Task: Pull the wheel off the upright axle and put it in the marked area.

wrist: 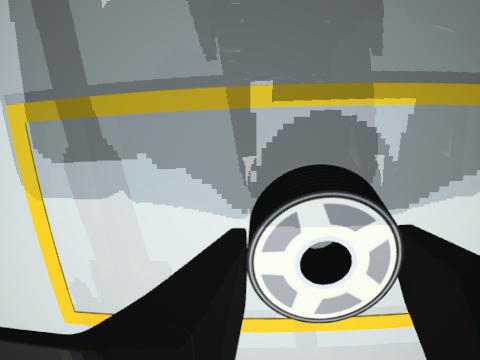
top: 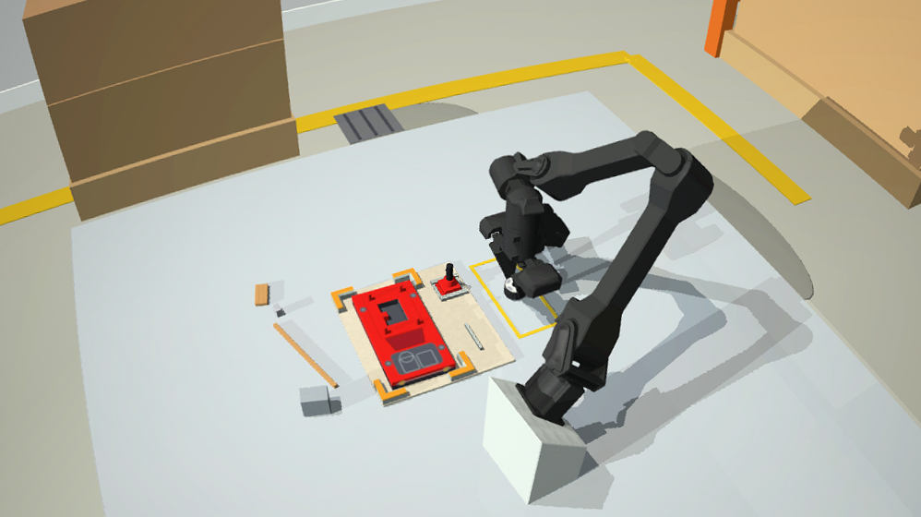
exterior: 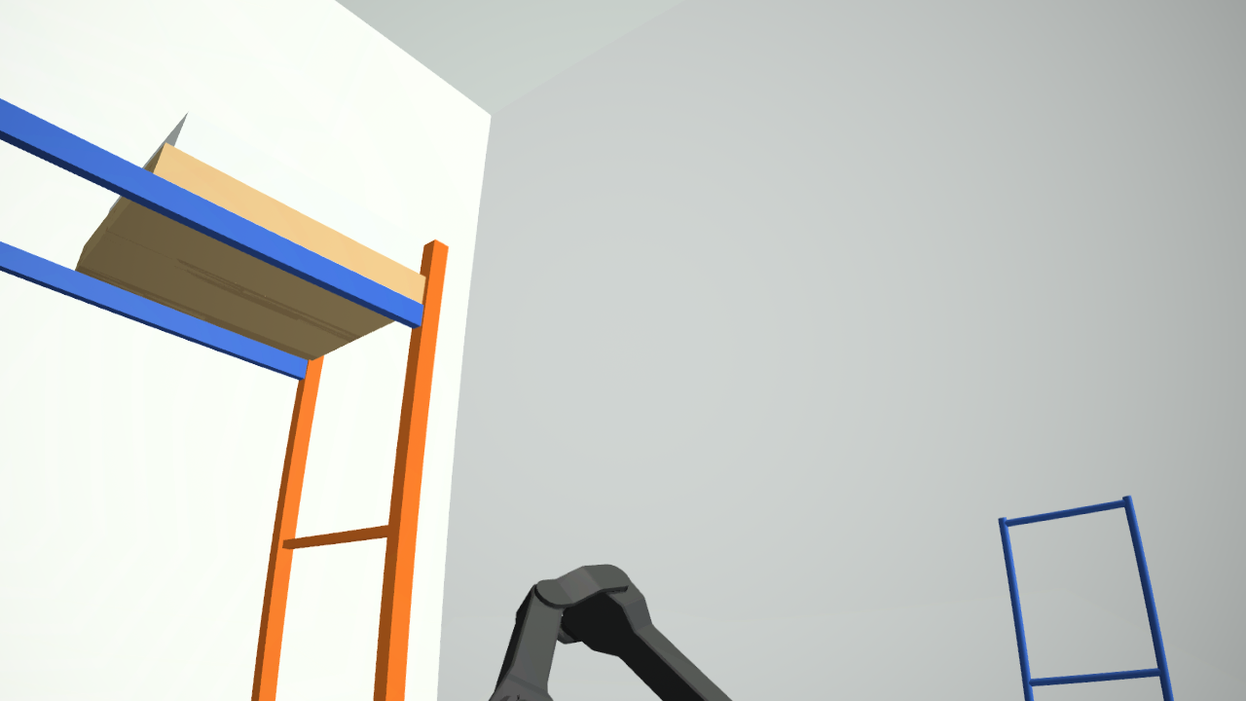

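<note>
The wheel (top: 512, 289) (wrist: 286, 262), black with a white spoked face and an open centre hole, is off the axle. My gripper (top: 515, 281) (wrist: 321, 242) is shut on it, with one finger on each side. The wheel hangs above the table, over the marked area, a yellow rectangle outline (top: 496, 300) (wrist: 45, 225). Its shadow lies apart from it in the wrist view. The upright black axle (top: 449, 271) stands bare on its red base (top: 446, 286), left of the marked area. The arm hides part of the outline in the top view.
A beige board (top: 491, 348) beside the marked area bears a red panel (top: 377, 333), orange corner brackets and a thin metal pin (top: 473, 336). Further left are an orange block (top: 262, 294), an orange stick (top: 305, 356) and a grey block (top: 315, 401). The exterior view shows only the upper arm (exterior: 601, 601).
</note>
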Robot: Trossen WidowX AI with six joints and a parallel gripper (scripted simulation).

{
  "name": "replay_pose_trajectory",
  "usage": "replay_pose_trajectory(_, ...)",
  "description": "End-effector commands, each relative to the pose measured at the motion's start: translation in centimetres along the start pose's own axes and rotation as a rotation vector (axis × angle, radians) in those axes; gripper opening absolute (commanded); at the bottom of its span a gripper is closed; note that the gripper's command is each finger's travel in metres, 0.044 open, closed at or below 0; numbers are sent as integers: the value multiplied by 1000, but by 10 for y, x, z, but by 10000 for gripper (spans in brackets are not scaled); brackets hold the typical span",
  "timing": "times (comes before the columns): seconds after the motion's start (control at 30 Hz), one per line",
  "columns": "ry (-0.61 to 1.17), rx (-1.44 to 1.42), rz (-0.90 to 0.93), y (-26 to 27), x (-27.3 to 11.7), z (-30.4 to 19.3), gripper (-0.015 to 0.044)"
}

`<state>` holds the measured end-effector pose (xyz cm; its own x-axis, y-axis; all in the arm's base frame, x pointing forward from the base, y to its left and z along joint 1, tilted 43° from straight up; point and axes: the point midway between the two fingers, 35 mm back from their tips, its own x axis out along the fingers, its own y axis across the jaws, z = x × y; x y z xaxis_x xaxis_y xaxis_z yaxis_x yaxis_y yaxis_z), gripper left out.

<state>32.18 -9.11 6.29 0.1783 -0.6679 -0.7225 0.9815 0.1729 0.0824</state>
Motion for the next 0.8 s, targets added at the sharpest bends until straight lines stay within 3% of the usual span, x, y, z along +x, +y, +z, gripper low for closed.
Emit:
replay_pose_trajectory(0.0, 4, -7, 1, -1, 7, -2, 0)
replay_pose_trajectory(0.03, 4, -7, 1, -1, 7, -2, 0)
replay_pose_trajectory(0.4, 0, -2, -3, -1, 2, 0, 289)
replay_pose_trajectory(0.6, 7, -6, 0, -1, -48, -1, 300)
replay_pose_trajectory(0.7, 7, -7, 1, -1, -55, 0, 300)
replay_pose_trajectory(0.77, 17, -14, 0, -7, -54, -9, 352)
